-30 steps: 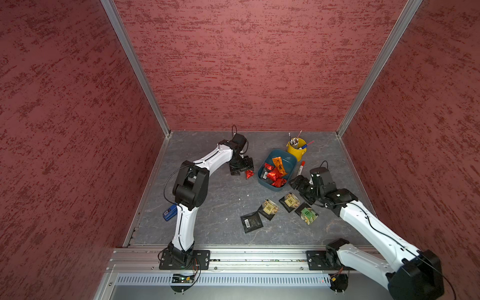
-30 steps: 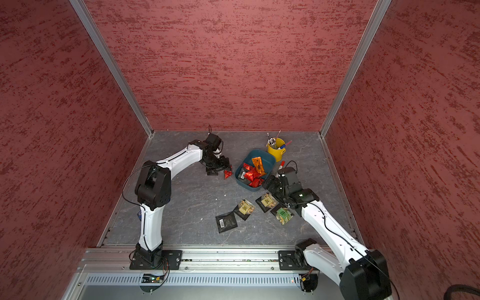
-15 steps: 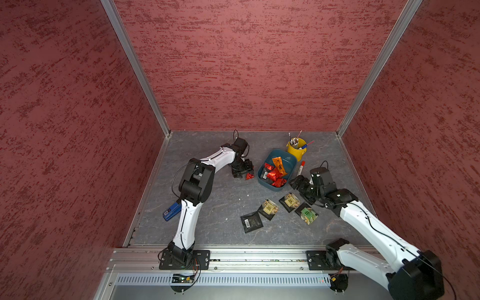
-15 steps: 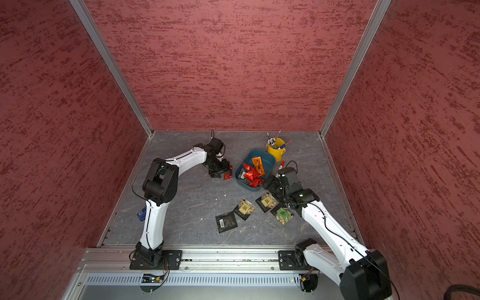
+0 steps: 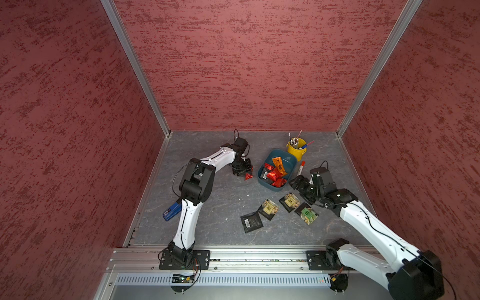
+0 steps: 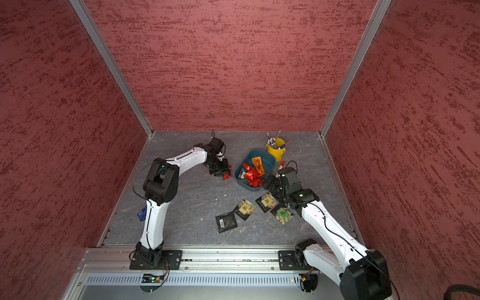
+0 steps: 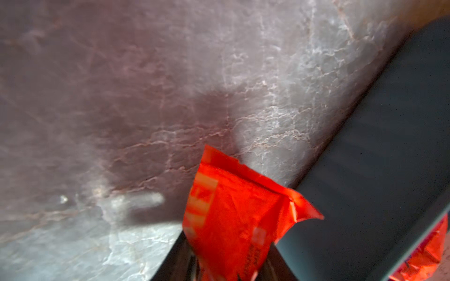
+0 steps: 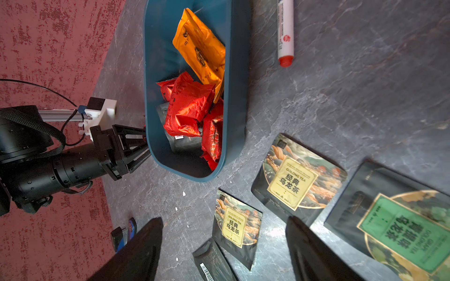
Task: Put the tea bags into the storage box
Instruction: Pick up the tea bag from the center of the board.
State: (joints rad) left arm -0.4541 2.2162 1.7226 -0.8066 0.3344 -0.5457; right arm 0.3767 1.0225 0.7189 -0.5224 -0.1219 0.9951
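In both top views, the left gripper [image 5: 244, 170] [image 6: 222, 171] sits low over the grey table [image 5: 207, 220], just beside the teal storage box [image 5: 290, 162] [image 6: 268, 162], with a red foil tea bag [image 5: 248, 176] [image 6: 226, 176] at its tip. The right gripper [image 5: 298, 181] [image 6: 270, 184] hangs near the box's opposite side, above four black sachets [image 5: 269, 208] lying on the table. In the left wrist view, the dark fingers [image 7: 170, 262] are closed in on the red foil tea bag [image 7: 233, 214] from both sides; the bag stands up between them, close to the box's outer wall [image 7: 377, 158]. In the right wrist view, the fingers [image 8: 143, 248] stand wide apart and hold nothing. Inside the storage box [image 8: 238, 97] lie an orange packet [image 8: 202, 48] and several red packets [image 8: 190, 107]. A marker pen [image 8: 285, 31] lies beside the box.
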